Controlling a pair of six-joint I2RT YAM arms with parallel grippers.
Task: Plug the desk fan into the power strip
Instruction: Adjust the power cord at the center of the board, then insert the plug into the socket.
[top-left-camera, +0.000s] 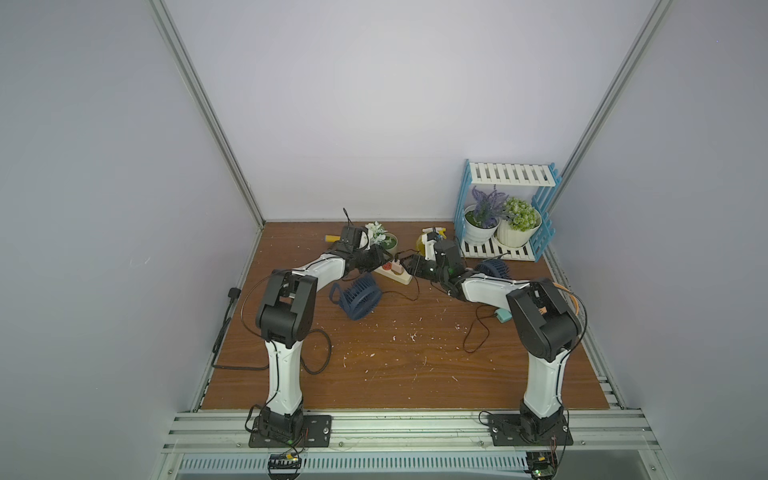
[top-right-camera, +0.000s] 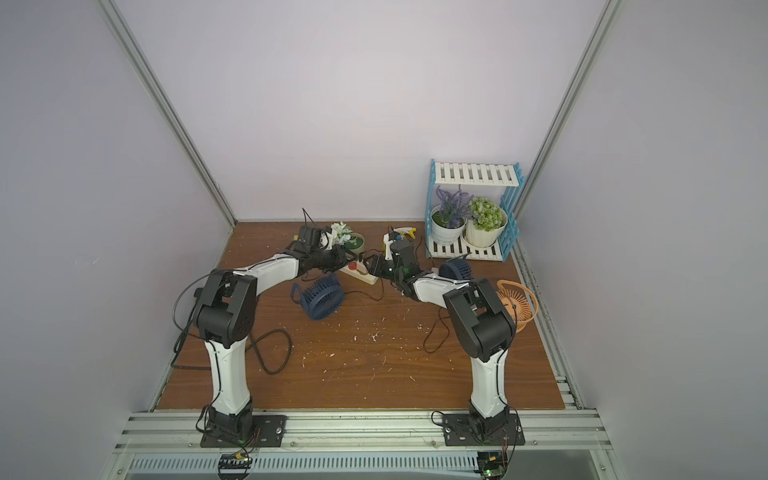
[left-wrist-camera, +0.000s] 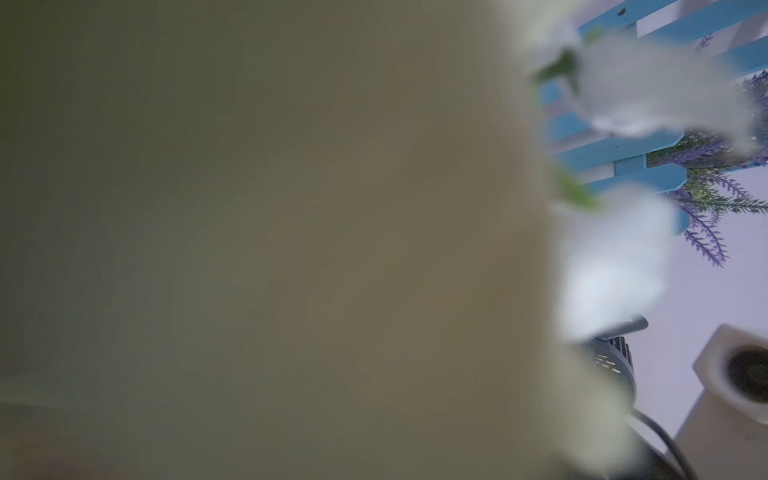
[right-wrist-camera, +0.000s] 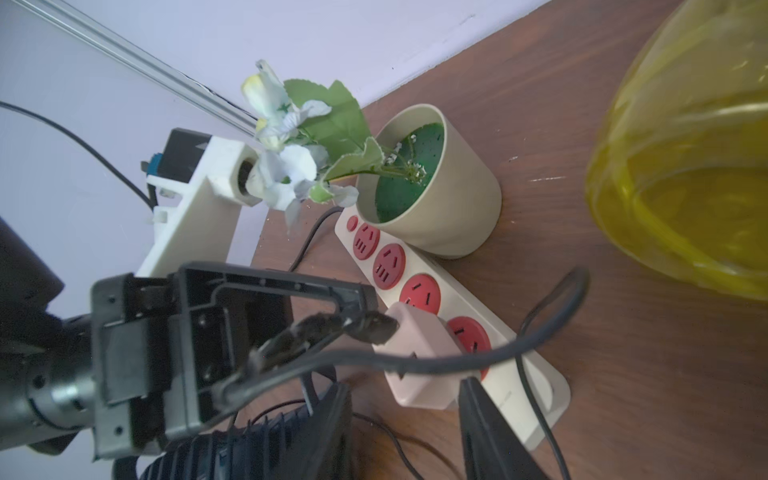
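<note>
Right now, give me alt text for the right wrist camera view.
At the left gripper, a black plug meets a pink adapter seated on the cream power strip, beside a potted flower and a yellow bottle.

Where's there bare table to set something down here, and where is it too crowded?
Bare: the wide front-middle of the table, bordered by the dark blue fan behind, the black cable loop on one side and the thin cord loop on the other. Crowded: the back, around the power strip, flower pot, spray bottle and plant shelf.
</note>
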